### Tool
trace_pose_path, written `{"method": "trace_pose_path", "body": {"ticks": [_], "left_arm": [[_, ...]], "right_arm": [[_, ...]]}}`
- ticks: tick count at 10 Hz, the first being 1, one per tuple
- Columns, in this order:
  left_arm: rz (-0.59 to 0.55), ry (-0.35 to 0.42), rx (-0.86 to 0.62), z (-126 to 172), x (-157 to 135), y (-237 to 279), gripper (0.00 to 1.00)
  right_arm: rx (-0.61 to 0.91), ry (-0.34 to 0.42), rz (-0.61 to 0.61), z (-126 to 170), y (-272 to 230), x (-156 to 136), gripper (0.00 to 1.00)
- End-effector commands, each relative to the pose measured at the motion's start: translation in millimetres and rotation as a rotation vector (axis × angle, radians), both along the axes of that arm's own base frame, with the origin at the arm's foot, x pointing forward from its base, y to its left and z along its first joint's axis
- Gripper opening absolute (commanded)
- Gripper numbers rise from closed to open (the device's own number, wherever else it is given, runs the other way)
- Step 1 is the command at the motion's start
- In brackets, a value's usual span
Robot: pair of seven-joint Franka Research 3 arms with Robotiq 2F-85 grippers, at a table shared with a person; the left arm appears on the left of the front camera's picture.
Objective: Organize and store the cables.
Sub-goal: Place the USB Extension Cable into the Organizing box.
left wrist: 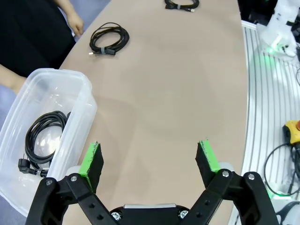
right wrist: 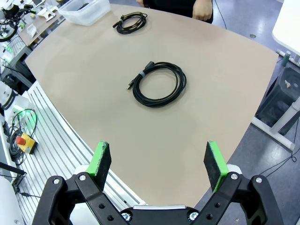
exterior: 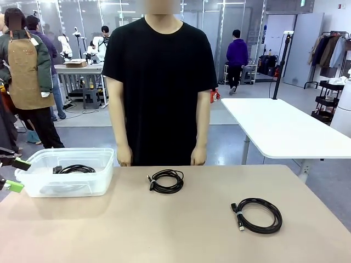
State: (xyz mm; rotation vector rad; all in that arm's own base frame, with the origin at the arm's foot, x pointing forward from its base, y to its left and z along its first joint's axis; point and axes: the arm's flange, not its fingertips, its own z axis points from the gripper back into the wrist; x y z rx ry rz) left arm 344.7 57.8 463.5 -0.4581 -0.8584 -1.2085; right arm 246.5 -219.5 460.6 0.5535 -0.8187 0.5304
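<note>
Two black cable coils lie on the tan table: one in the middle, one at the right. A third coil rests inside the clear plastic bin at the left. My left gripper hovers at the table's left edge beside the bin. In the left wrist view this gripper is open with nothing between its fingers, and the bin with its coil sits just off one fingertip. My right gripper is open above the table's near edge, short of the right coil.
A person in a black shirt stands at the far side, hands resting at the table's edge behind the middle coil. A white table stands beyond at the right. Bare tabletop lies between the coils and the front edge.
</note>
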Motion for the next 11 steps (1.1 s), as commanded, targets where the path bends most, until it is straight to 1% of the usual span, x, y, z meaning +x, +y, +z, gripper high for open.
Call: {"method": "trace_pose_path", "body": {"ticks": [1, 11], "left_arm": [[0.0, -0.006, -0.019, 1.4, 2.1, -2.9, 1.0], [0.0, -0.006, -0.019, 1.4, 2.1, -2.9, 1.0]], "right_arm": [[-0.003, -0.014, 0.009, 0.2, -1.3, -1.2, 1.0], [-0.003, -0.014, 0.009, 0.2, -1.3, -1.2, 1.0]]}}
